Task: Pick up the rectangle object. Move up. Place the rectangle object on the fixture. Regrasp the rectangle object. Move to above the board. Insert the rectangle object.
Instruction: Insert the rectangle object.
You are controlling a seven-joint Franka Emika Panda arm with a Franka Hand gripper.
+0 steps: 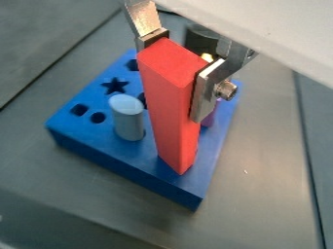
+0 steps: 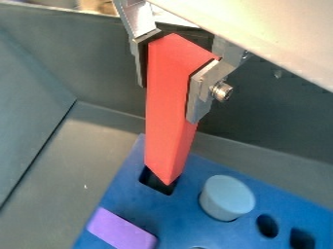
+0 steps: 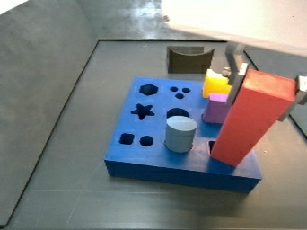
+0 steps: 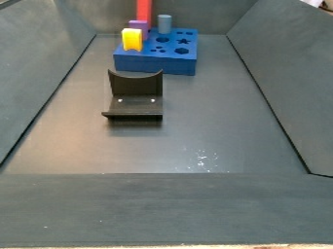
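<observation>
My gripper (image 1: 176,63) is shut on the upper end of the rectangle object (image 1: 172,107), a long red-orange block. It stands nearly upright over the blue board (image 1: 85,138). In a wrist view its lower end (image 2: 159,165) is just above a rectangular hole near the board's edge. In a side view the rectangle object (image 3: 246,121) leans slightly at the board's (image 3: 144,154) front right, with the gripper (image 3: 267,79) at its top. The far side view shows the rectangle object (image 4: 140,10) and board (image 4: 176,60), but the gripper is out of frame. The dark fixture (image 4: 132,97) stands apart from the board.
A grey cylinder (image 3: 180,135) stands in a round hole beside the red block. A yellow block (image 3: 216,85) and a pink-purple cube (image 3: 217,110) sit in the board behind it. The fixture (image 3: 186,58) is beyond the board. Sloping dark walls (image 4: 53,88) enclose the floor.
</observation>
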